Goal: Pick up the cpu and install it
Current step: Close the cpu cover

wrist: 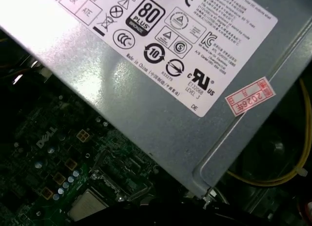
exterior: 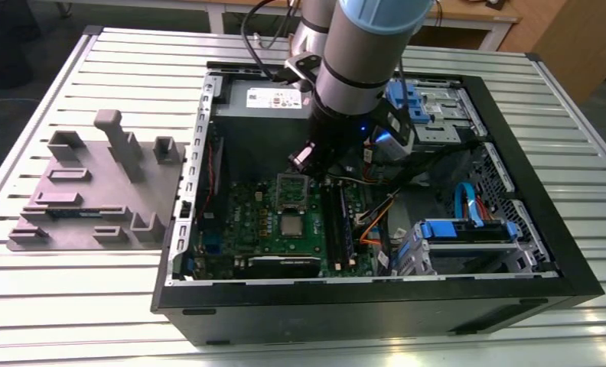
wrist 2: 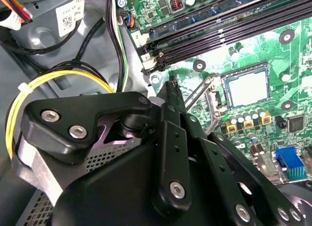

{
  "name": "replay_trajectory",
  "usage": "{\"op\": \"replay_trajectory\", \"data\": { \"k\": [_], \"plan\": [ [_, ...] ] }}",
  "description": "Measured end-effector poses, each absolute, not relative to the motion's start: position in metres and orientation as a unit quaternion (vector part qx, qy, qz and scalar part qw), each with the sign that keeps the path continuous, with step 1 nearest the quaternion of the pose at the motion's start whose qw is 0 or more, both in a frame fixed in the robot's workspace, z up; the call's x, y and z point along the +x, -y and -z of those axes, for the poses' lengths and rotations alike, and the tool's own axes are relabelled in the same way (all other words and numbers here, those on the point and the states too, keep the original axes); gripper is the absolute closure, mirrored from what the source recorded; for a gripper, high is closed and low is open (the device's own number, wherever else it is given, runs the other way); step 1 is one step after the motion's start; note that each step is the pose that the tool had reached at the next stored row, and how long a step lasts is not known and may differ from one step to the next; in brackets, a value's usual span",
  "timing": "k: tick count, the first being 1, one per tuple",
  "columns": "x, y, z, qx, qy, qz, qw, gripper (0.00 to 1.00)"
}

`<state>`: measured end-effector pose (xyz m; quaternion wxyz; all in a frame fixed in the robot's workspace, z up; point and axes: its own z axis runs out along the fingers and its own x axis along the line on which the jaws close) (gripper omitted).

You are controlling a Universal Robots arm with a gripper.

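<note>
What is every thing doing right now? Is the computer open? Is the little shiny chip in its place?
computer case: open, side panel off.
cpu: lying flat in its socket, silvery top up.
socket cover: flipped up, not closed over the cpu.
memory slots: partly filled.
gripper: above the motherboard, beside the socket, not touching the cpu.
</note>
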<state>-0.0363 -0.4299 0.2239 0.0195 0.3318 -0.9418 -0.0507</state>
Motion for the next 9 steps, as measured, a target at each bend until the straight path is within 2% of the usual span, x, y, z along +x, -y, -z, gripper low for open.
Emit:
{"op": "replay_trajectory", "data": {
  "k": [9],
  "plan": [
    [-0.0375,0.43,-0.2281,0.353,0.934,0.05,0.021,0.9]
  ]
}}
